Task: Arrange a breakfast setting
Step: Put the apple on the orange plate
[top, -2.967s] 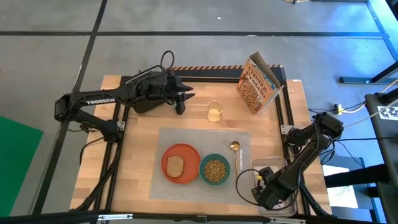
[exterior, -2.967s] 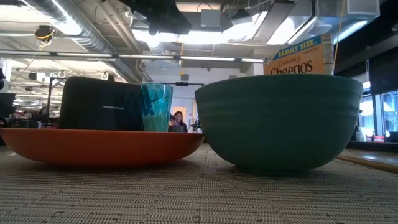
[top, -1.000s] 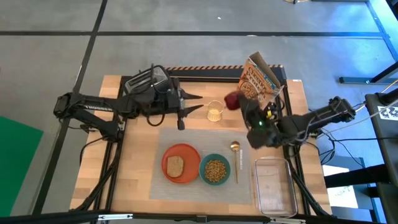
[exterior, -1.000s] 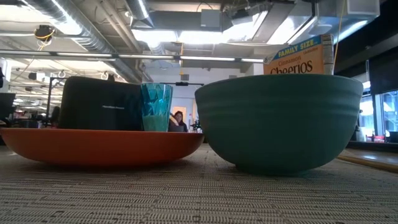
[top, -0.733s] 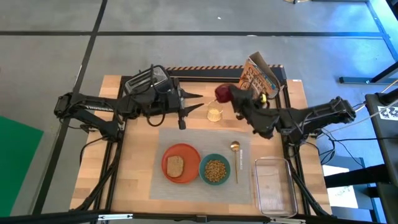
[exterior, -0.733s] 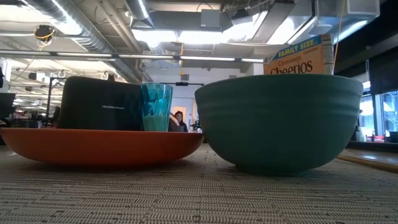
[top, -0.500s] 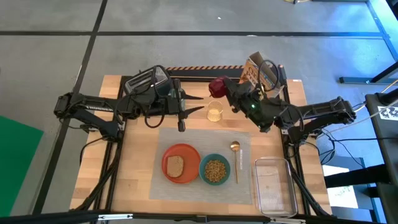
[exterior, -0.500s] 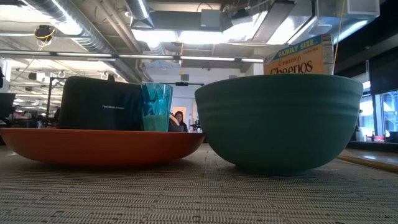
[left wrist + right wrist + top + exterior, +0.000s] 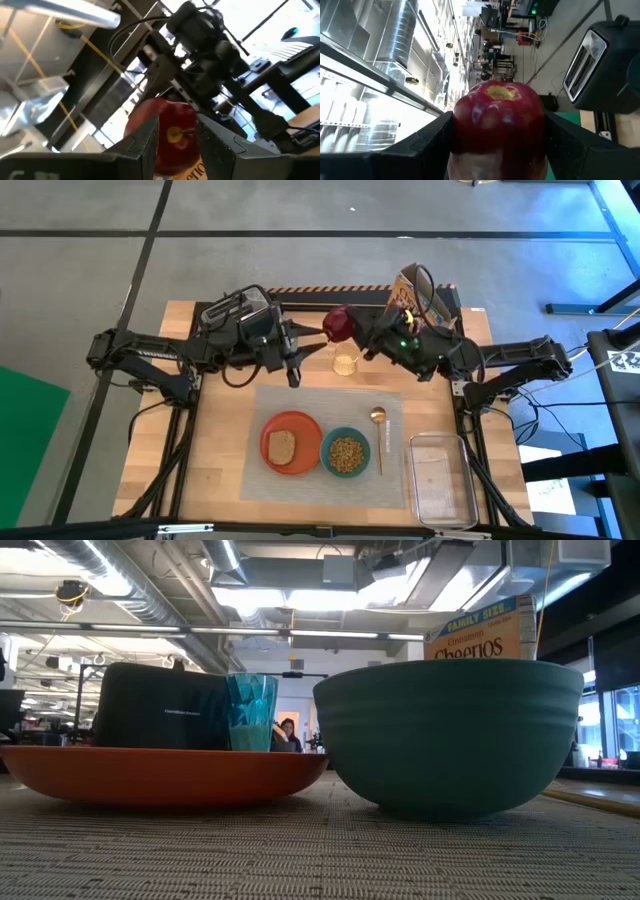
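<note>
Wooden table [image 9: 220, 440]: our right tool [image 9: 345, 330] grips dark red fruit [image 9: 338, 323] above translucent green cup [image 9: 345, 362]; our left tool [image 9: 312, 345] beside it, fingers part-open, empty.

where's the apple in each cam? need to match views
High: apple at the table's back, above the green cup, in the right gripper.
Low: not in it.
Left wrist: centre, beyond the left gripper.
Right wrist: centre, between the jaws.
Shared landmark: toaster.

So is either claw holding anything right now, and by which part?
The right claw grips the red apple by its sides, raised over the table. The left claw holds nothing.
</note>
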